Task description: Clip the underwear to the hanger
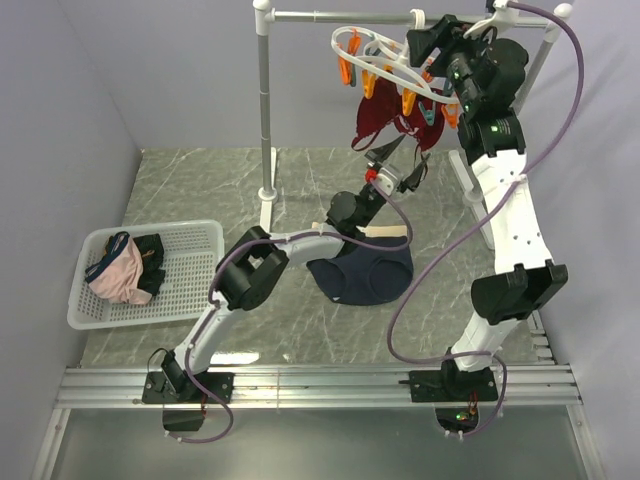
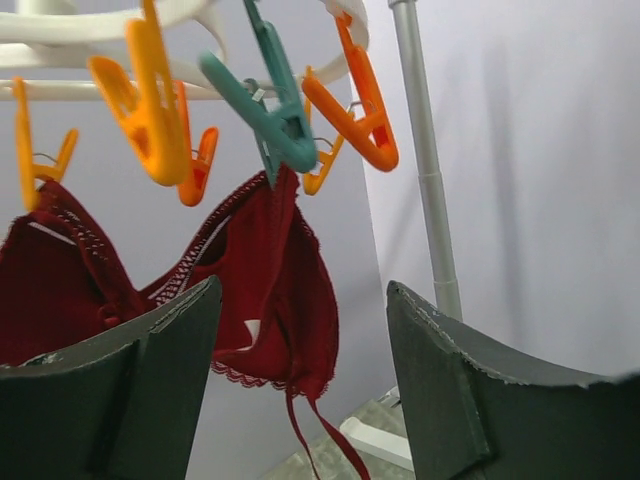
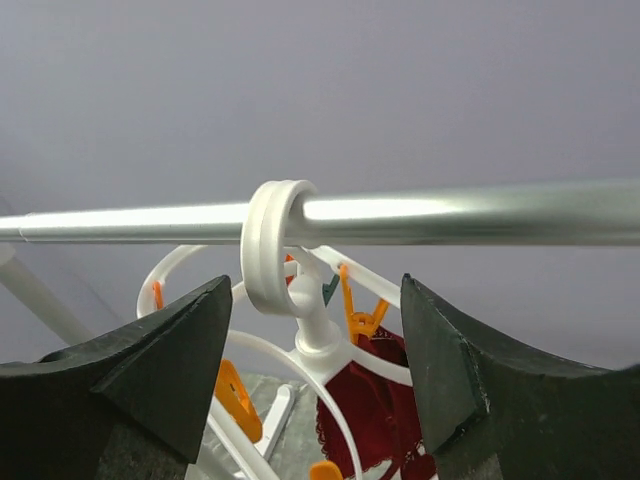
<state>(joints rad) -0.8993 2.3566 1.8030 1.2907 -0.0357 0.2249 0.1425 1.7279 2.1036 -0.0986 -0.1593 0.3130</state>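
The navy underwear [image 1: 362, 272] lies flat on the table, partly under my left arm, held by neither gripper. The white ring hanger [image 1: 385, 55] hangs by its hook [image 3: 275, 245] on the rail [image 3: 450, 222], with orange clips [image 2: 355, 100] and a teal clip [image 2: 265, 110] dangling. My left gripper [image 1: 403, 158] is open and empty, raised just below the clips [image 2: 305, 340]. My right gripper [image 1: 420, 42] is open, its fingers either side of the hook without touching it [image 3: 315, 360].
A maroon garment [image 1: 385, 125] hangs clipped from the hanger, right in front of my left gripper [image 2: 270, 290]. The grey rail stand's post [image 1: 265, 110] rises at centre back. A white basket [image 1: 200, 228] with a pink garment [image 1: 120, 275] sits at left.
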